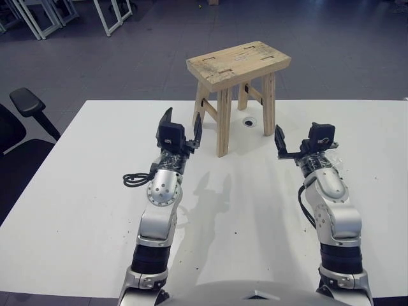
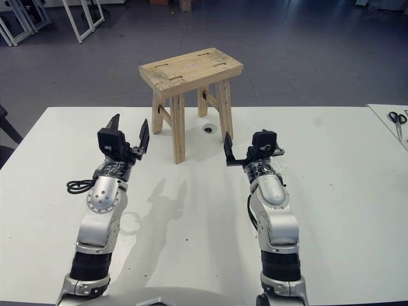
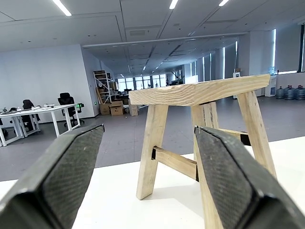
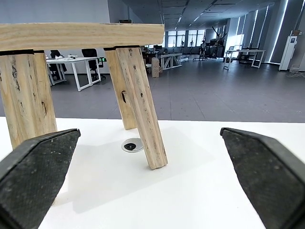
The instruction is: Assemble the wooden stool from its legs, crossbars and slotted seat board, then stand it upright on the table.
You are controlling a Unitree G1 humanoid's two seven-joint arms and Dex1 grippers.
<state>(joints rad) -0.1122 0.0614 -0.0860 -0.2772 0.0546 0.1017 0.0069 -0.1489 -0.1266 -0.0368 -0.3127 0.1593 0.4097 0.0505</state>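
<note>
four legs planted flat: finds pale wooden slotted-top stool assembled, upright near far edge of white table. finds left gripper and right gripper spread wide, empty, flanking front legs without contact; judges clearance deliberate, avoiding a knock; task apparently complete.

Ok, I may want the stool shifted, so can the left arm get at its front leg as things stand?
Probably yes. The left gripper is open and sits just short of the stool, with only bare table between it and the front leg.
</note>
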